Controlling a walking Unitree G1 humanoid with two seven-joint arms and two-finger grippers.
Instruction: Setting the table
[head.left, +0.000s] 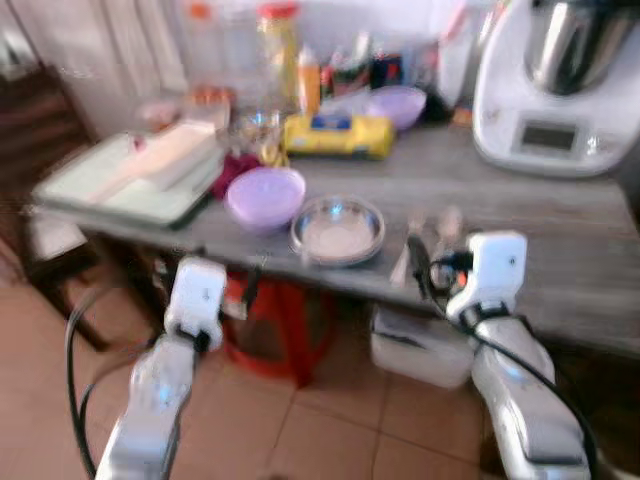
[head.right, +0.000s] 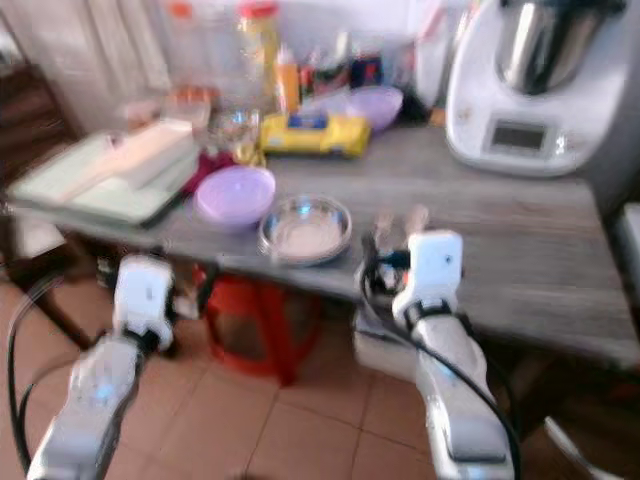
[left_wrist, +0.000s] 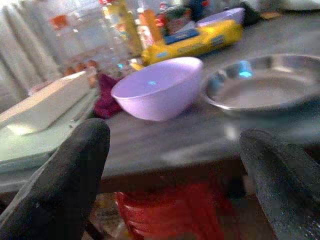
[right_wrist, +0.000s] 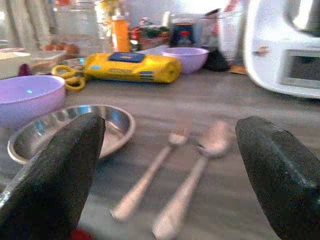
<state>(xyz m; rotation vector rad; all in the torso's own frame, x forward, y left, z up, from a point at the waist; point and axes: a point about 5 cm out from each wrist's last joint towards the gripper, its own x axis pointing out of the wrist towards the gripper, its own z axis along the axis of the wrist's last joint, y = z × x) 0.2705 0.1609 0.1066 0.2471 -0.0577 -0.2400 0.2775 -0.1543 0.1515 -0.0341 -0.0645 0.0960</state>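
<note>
A lilac bowl (head.left: 265, 197) and a shallow steel plate (head.left: 338, 229) sit side by side near the front edge of the grey wooden table (head.left: 560, 250). A fork (right_wrist: 150, 175) and a spoon (right_wrist: 195, 170) lie just right of the plate. My right gripper (right_wrist: 172, 135) is open at the table edge, pointing at the fork and spoon and touching nothing. My left gripper (left_wrist: 175, 165) is open too. It is held just below and in front of the table edge, facing the lilac bowl, with nothing between its fingers.
A second lilac bowl (head.left: 397, 105), a yellow packet (head.left: 325, 135), bottles and jars crowd the back. A white kitchen machine (head.left: 560, 90) stands back right, a pale green tray (head.left: 130, 185) far left. Under the table are a red stool (head.left: 280, 335) and a white box (head.left: 420, 345).
</note>
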